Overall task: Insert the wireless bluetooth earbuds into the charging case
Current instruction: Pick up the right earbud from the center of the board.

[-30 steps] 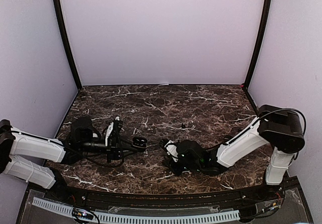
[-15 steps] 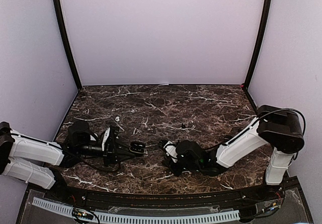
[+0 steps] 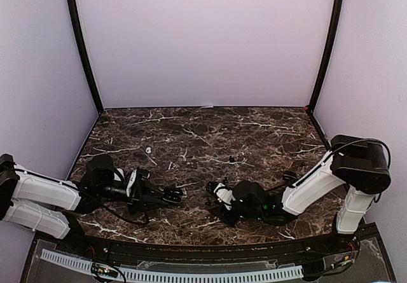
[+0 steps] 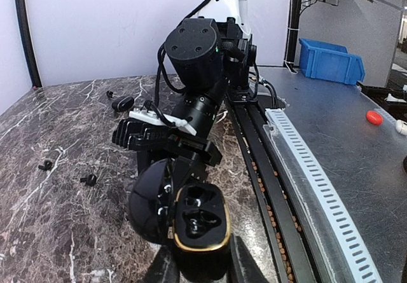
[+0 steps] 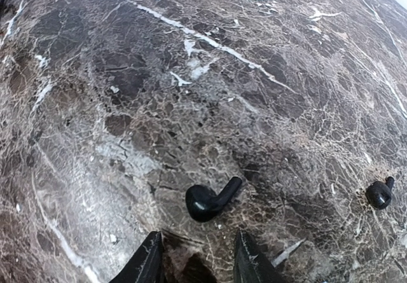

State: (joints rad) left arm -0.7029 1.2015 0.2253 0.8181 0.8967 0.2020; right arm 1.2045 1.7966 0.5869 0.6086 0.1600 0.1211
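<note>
Now left tool [image 4: 202, 267] grips open case [image 4: 194, 219], contents unclear; right tool [image 5: 198, 264] open by earbud [image 5: 208, 200].

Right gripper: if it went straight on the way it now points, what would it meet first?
Most likely the black earbud, lying on the marble table just ahead of the open right gripper and roughly in line with the gap between its fingers; depth is hard to judge.

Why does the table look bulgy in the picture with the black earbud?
Right wrist view: probably a wide lens bends the marble table around the black earbud. Left wrist view: the charging case looms big, close up. Top view: table edges look straight.
</note>
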